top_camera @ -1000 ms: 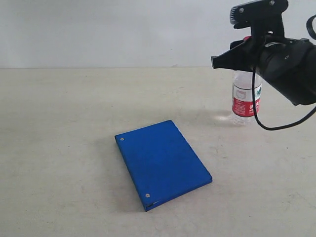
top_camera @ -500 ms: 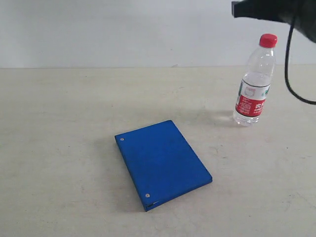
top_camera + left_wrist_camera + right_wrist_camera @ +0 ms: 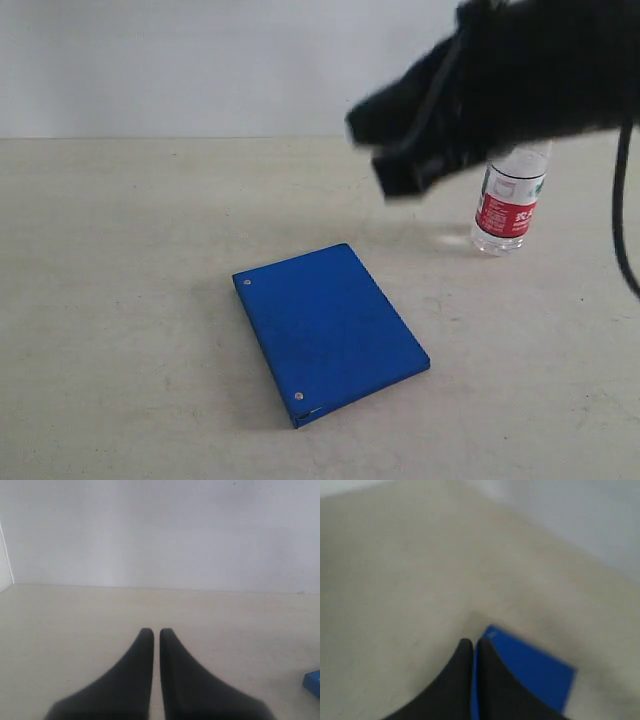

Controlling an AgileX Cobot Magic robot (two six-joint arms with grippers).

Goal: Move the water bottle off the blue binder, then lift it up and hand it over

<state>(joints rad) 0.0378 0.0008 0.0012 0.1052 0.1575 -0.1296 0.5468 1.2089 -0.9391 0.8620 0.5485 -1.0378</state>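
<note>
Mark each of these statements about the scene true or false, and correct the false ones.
1. The water bottle stands on the blue binder. False: it stands upright on the table, apart from the binder.
2. The blue binder lies flat and closed on the table. True.
3. The right gripper holds the water bottle. False: its jaws are together with nothing between them.
4. The left gripper has its jaws together and holds nothing. True.
5. In the exterior view, the blurred right arm hides the bottle's cap. True.
</note>
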